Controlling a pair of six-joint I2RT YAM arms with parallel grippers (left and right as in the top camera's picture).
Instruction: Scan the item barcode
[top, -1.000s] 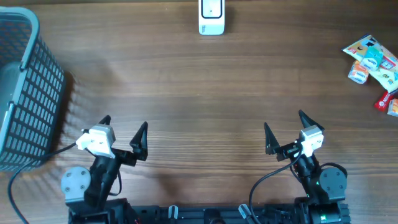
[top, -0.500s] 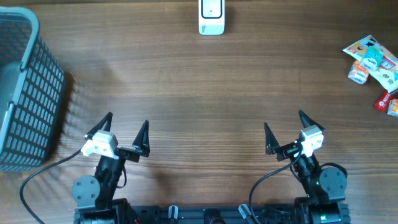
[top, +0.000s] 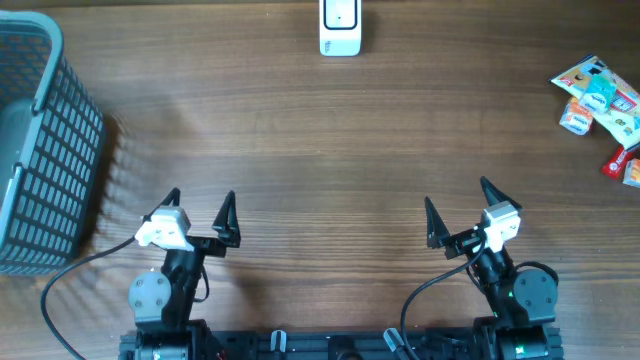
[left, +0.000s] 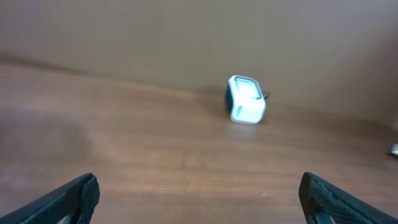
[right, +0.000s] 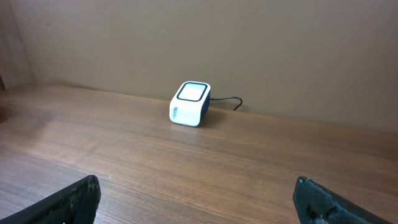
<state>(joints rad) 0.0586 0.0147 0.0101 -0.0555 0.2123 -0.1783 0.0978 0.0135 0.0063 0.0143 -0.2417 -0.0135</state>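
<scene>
**Overhead view.** You find the item packets (top: 603, 110) on the table (top: 320, 140) far to the right of the scanner (top: 340, 28) and a little nearer the arms than it, well apart from both pairs of jaws. They form a small loose heap of flat wrappers in yellow, orange, blue and red. The left gripper (top: 199, 195) lies near-left of the scanner, the right gripper (top: 456, 192) near-right. Each is spread wide with nothing between its jaws. Both arms are folded low, fingers pointing toward the scanner's side. A grey basket (top: 40, 150) stands far left of the scanner.

**Left wrist view.** The scanner, blurred, sits right of centre beyond the gap between the left fingers (left: 74, 198), which are wide apart and hold nothing.

**Right wrist view.** The scanner is a white cube with a dark-rimmed top window and a cable (right: 227, 101) behind it. It sits left of centre, well beyond the splayed right fingers (right: 74, 199), which grip nothing.
</scene>
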